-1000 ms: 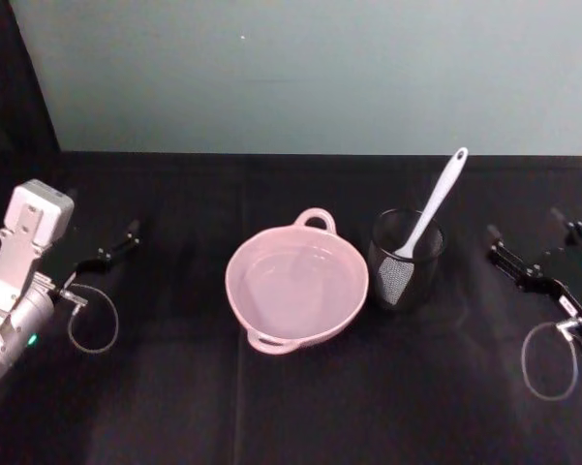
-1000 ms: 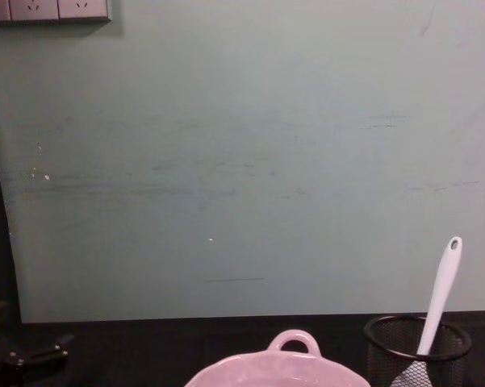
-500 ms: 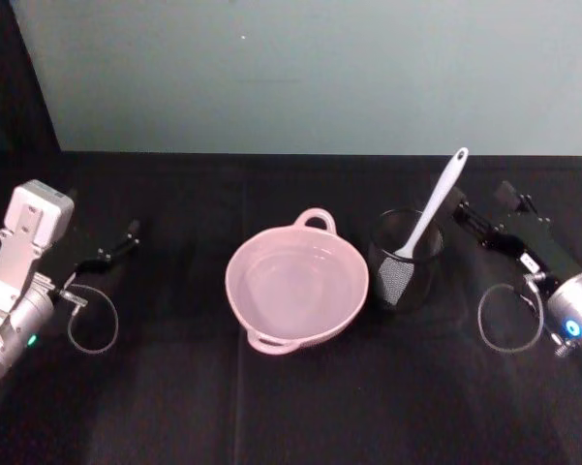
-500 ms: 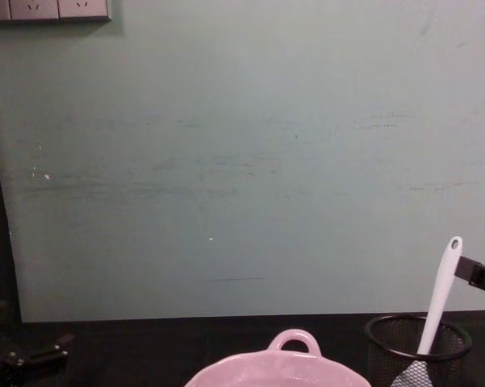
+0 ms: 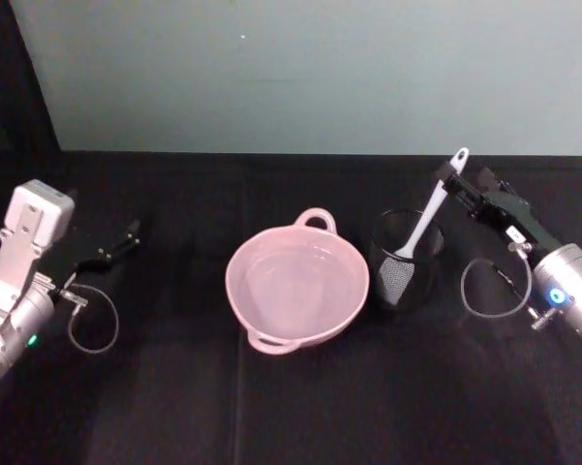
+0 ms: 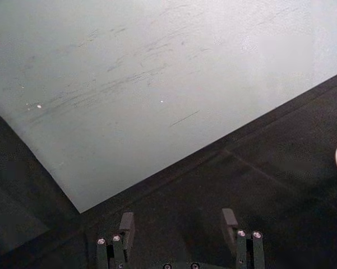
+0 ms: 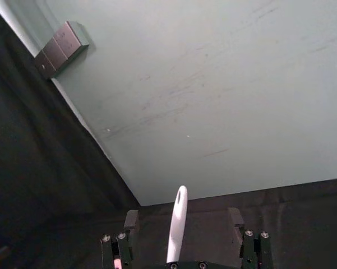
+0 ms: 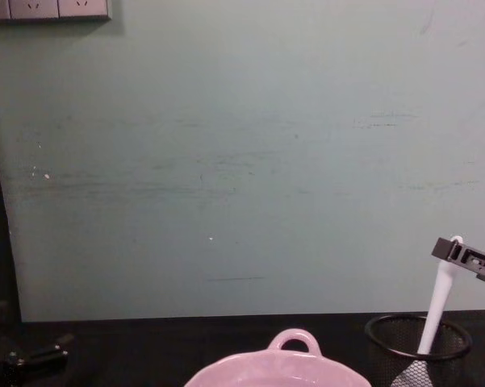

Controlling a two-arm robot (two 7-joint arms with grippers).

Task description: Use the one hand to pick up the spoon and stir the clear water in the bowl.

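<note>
I see a pale green wall (image 8: 242,161) across the upper part of the head view and most of the chest view. It is scuffed with faint dark streaks and a few small white specks. A grey socket plate (image 8: 47,9) sits in the top left corner of the chest view. At the wall's left edge is a black strip (image 5: 10,77), drape or panel, I cannot tell. Below the wall lies a black tablecloth (image 5: 387,407), with a faint crease (image 5: 239,407) running to the bottom of the head view. The light is soft and even.
</note>
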